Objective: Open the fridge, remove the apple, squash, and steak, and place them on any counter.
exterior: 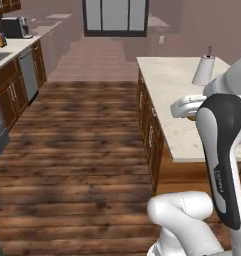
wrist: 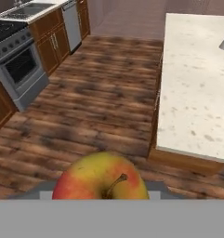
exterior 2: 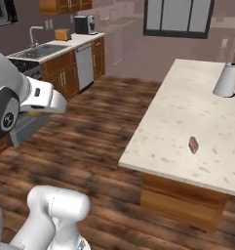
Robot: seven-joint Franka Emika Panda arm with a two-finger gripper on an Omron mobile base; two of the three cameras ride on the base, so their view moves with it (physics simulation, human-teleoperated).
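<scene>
Carrying the apple (wrist: 100,179), the gripper (wrist: 100,193) seems clamped on it, fruit filling the hand view's bottom. Steak (exterior 2: 193,144) already lies on the counter (exterior 2: 177,122), ahead and right of the gripper. Next: swing right over the stone, lower, release.

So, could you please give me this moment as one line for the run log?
carried: apple at gripper, over the floor | grip: fingers hidden | steak: lying on counter | next: probably set apple on counter
</scene>
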